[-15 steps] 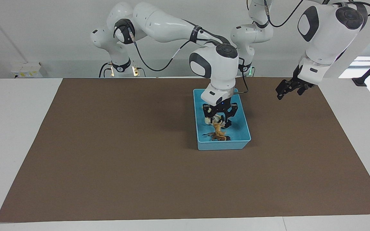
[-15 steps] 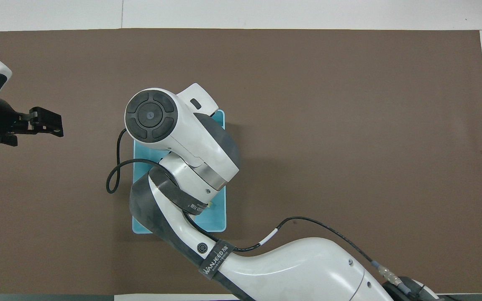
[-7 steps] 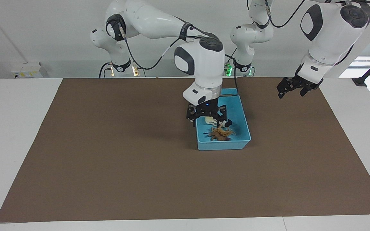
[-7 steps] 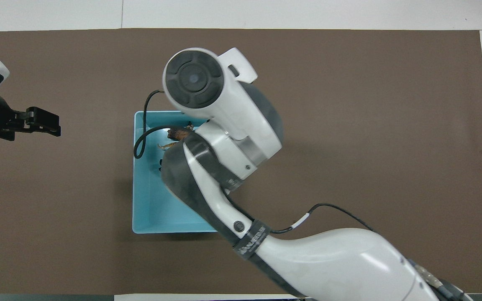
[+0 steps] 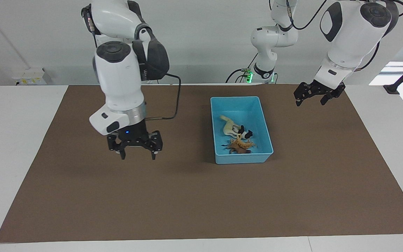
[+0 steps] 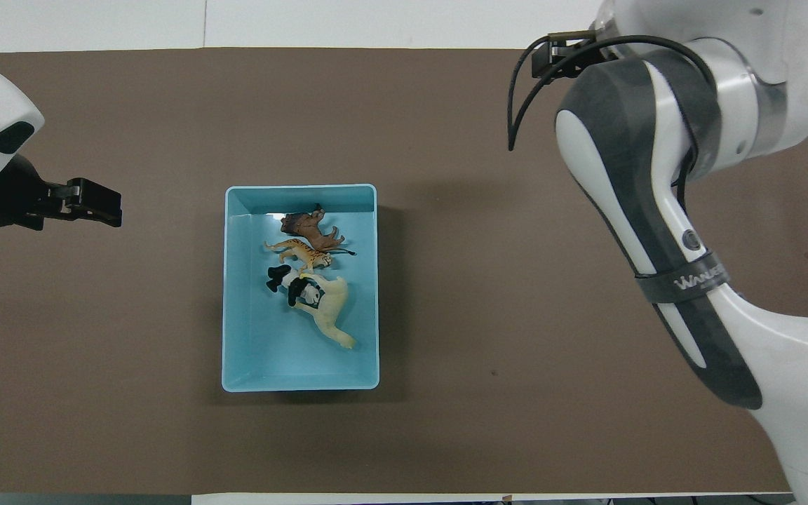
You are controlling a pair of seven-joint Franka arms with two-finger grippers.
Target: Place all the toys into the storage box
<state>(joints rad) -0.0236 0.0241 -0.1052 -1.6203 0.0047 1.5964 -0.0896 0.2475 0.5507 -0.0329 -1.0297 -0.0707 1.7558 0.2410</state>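
The light blue storage box point(image 5: 240, 158) sits on the brown mat; it also shows in the overhead view point(image 6: 230, 330). All four toys lie inside it: the cream-white polar bear, the panda point(image 5: 246, 132) point(image 6: 290, 283), the tiger point(image 5: 242, 142) point(image 6: 303, 254) and the lion point(image 5: 238, 150) point(image 6: 310, 228). My right gripper point(image 5: 138, 156) is open and empty, raised over bare mat toward the right arm's end of the table. My left gripper point(image 5: 309, 102) point(image 6: 115, 212) is open and empty, raised over the mat toward the left arm's end, where that arm waits.
The brown mat point(image 5: 187, 203) covers most of the white table point(image 5: 12, 115). In the overhead view the right arm point(image 6: 656, 210) covers part of its own gripper.
My right gripper rose out of the box, leaving the toys inside, and swung away toward the right arm's end of the table. The left gripper shifted only slightly.
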